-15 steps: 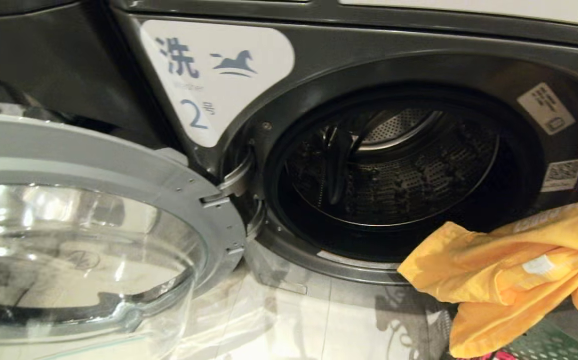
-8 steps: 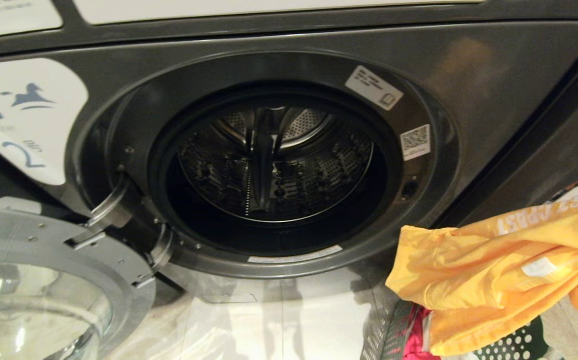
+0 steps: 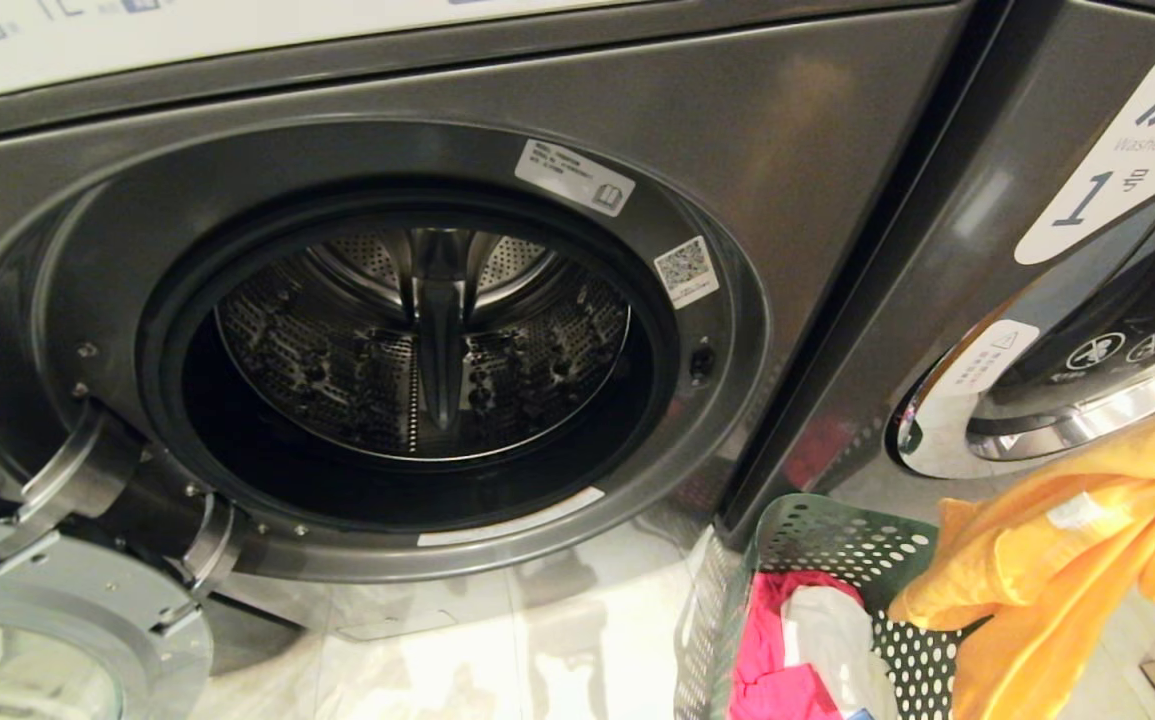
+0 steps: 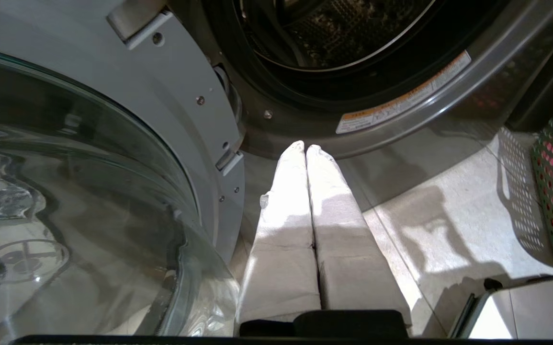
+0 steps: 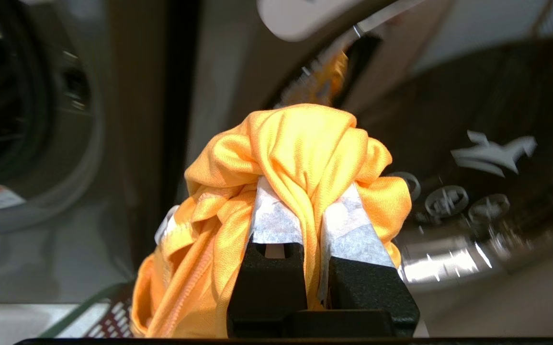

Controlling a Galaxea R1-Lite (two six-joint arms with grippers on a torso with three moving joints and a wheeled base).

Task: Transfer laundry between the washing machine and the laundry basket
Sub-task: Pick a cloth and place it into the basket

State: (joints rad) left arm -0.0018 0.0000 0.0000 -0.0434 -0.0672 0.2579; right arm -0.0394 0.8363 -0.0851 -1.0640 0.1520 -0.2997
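The washing machine (image 3: 787, 200) stands with its round opening uncovered and its steel drum (image 3: 422, 345) holds no cloth. Its glass door (image 3: 67, 620) is swung out at the lower left. The green laundry basket (image 3: 837, 545) sits on the floor right of the opening, with a red garment (image 3: 767, 650) and a white one (image 3: 837, 640) inside. An orange-yellow garment (image 3: 1067, 560) hangs over the basket's right side. In the right wrist view my right gripper (image 5: 307, 191) is shut on this garment (image 5: 300, 139). My left gripper (image 4: 305, 146) is shut and empty, low beside the door glass (image 4: 65, 191).
A like washer labelled 1 (image 3: 1117, 150) stands to the right, its chrome-rimmed door (image 3: 1067, 420) closed behind the hanging garment. Pale floor tiles (image 3: 497, 650) lie between the open door and the basket. The open door juts out on the left side.
The head view has swung right, so the washer opening shifted left and the basket and washer 1 came into sight. The orange-yellow garment stays gripped at the right edge.
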